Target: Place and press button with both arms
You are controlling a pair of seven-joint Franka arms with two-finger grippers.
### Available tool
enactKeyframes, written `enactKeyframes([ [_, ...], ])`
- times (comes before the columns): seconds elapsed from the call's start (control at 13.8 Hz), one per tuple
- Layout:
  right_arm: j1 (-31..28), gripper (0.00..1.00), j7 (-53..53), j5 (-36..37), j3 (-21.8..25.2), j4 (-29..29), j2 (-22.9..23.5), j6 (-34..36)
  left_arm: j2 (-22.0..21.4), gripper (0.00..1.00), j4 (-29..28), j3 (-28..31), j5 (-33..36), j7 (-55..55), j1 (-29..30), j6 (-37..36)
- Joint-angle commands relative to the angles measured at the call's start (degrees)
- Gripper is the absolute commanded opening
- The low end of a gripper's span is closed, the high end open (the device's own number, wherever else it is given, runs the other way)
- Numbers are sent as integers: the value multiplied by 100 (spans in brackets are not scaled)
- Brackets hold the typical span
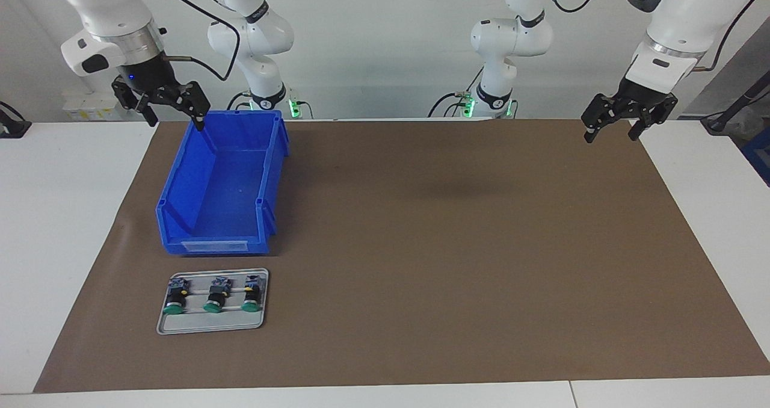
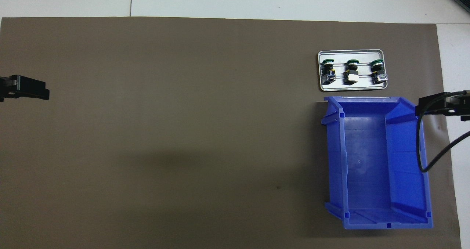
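Observation:
Three alike green-capped buttons lie in a row on a grey tray (image 1: 210,324), also in the overhead view (image 2: 350,88). The middle button (image 1: 215,296) shows from above too (image 2: 351,72); the other two (image 1: 175,299) (image 1: 252,296) lie beside it. My right gripper (image 1: 174,119) is open and empty, raised over the blue bin's rim toward the right arm's end; its tip shows from above (image 2: 437,105). My left gripper (image 1: 611,136) is open and empty, raised over the mat's edge at the left arm's end, seen from above (image 2: 33,89). Both are well apart from the buttons.
An empty blue bin (image 1: 180,179) stands nearer to the robots than the tray, almost touching it (image 2: 336,161). A brown mat (image 1: 451,245) covers the table. A black cable (image 2: 422,157) hangs from the right wrist over the bin.

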State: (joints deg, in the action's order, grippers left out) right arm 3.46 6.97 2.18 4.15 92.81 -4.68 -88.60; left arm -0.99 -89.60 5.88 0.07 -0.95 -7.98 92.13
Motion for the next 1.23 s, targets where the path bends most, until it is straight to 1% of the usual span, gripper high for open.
enactKeyframes([
  [0.0, -64, 100, -55, -68, -37, 52, -77, 10, -156, 100, -163, -17, -24, -19, 25, -20],
  [0.15, -47, 100, -46, -68, -37, 61, -77, -17, -156, 100, -163, -17, -24, -19, 25, -20],
  [0.29, -64, 100, -72, -68, -37, 114, -34, -550, -156, 100, -163, -17, -24, -19, 25, -20],
  [0.36, -108, 100, -90, -60, -28, 105, 27, -605, -156, 100, -163, -17, -24, -19, 25, -20],
  [0.58, -152, 100, -195, -33, -28, -175, 519, -728, -165, 100, -163, -17, -24, -19, 25, -20],
  [0.65, -144, 100, -230, -77, -28, -167, 651, -1033, -165, 100, -163, -17, -24, -19, 25, -28],
  [0.73, -144, 100, -248, -121, -37, -176, 835, -1236, -156, 100, -163, -17, -24, -19, 25, -20],
  [0.8, -144, 100, -257, -156, -37, -228, 1124, -1465, -156, 100, -163, -17, -24, -19, 25, -20],
  [1.02, -144, 100, -441, -261, -37, -650, 2029, -2124, -156, 100, -163, -17, -24, -19, 25, -28],
  [1.16, -126, 100, -521, -306, -37, -712, 2426, -2730, -156, 100, -163, -17, -24, -19, 25, -20],
])
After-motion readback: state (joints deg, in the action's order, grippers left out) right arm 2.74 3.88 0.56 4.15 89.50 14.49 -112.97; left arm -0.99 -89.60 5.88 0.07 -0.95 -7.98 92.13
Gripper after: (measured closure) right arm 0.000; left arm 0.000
